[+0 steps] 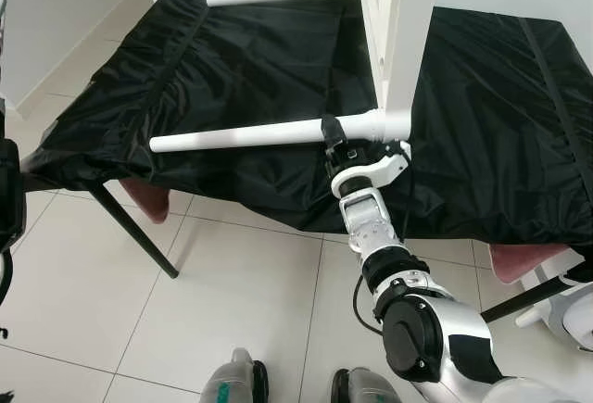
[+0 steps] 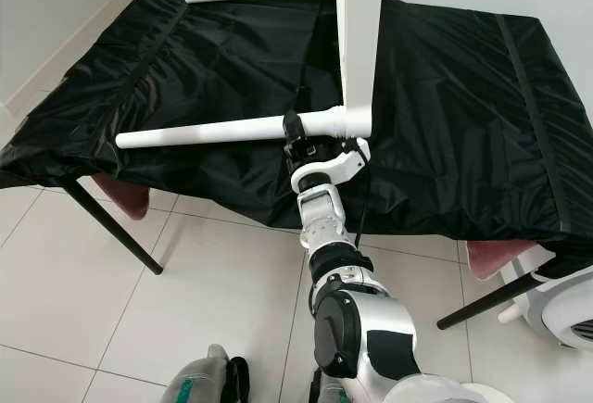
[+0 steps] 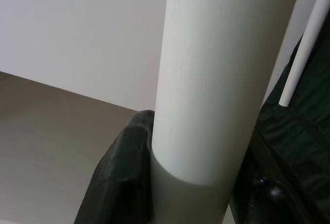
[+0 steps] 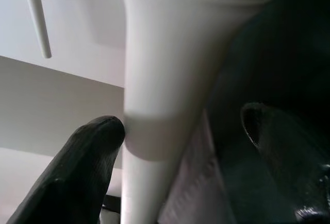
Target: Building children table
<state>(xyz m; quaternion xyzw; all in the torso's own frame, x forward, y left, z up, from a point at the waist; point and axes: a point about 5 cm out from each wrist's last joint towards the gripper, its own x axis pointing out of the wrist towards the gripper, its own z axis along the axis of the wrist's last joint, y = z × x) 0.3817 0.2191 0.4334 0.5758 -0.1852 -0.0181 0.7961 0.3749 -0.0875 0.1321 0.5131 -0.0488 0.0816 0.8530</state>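
table leg point(image 1: 250, 133): smooth white, satin finish, faint sheen, looks painted. white panel point(image 1: 397, 42) it joins at 3 o'clock: same smooth white coat. black cover point(image 1: 232, 69) on the work table: thin crinkly sheet, glossy on the creases. right gripper point(image 1: 332, 136) fingers point(image 4: 77, 172): matt black, finely ribbed. right arm point(image 1: 435, 329): silver metal look, glossy black joints. floor point(image 1: 93, 283): pale glazed tiles.

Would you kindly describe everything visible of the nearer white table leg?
The nearer white table leg is a smooth, matte round rod that looks painted. It lies level above the black cloth, its thicker end joined to the white tabletop standing on edge. The right gripper is open around it near that joint.
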